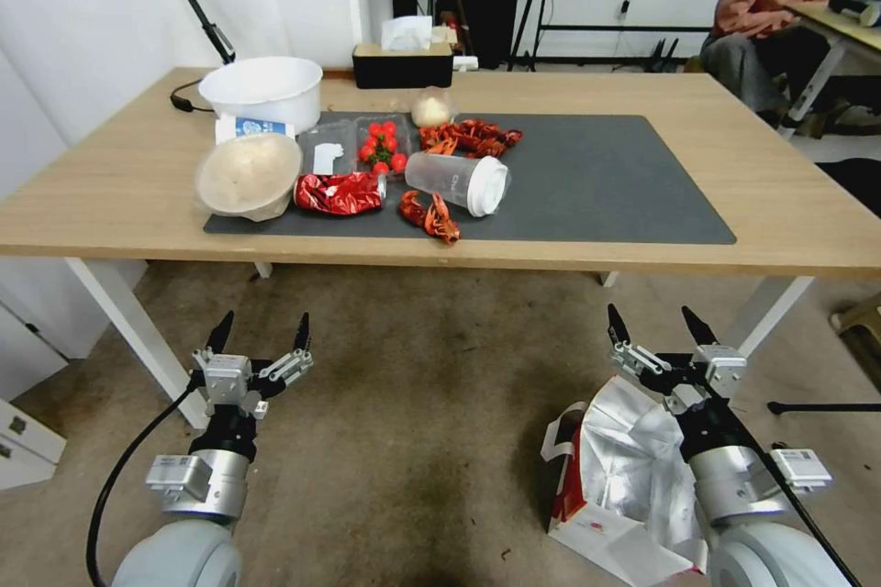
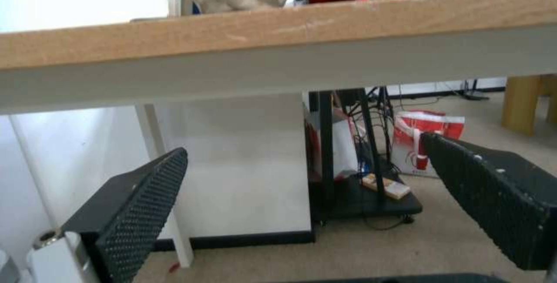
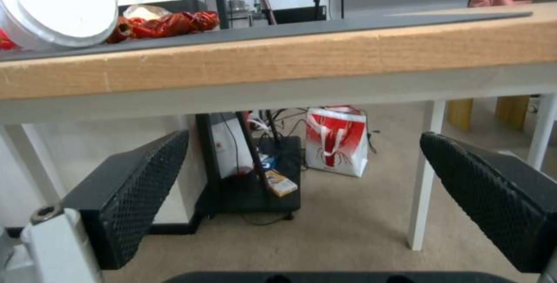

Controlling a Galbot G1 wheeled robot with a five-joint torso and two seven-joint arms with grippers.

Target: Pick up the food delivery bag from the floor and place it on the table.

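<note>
The left pincer hangs spread wide and empty over the floor, just short of the table edge. The right pincer is likewise released, fingers well apart, gripping nothing. Directly below and behind it the bag sits on the floor, white with a red side panel, its crinkled silver lining gaping open, one white loop handle flopped leftward.
</note>
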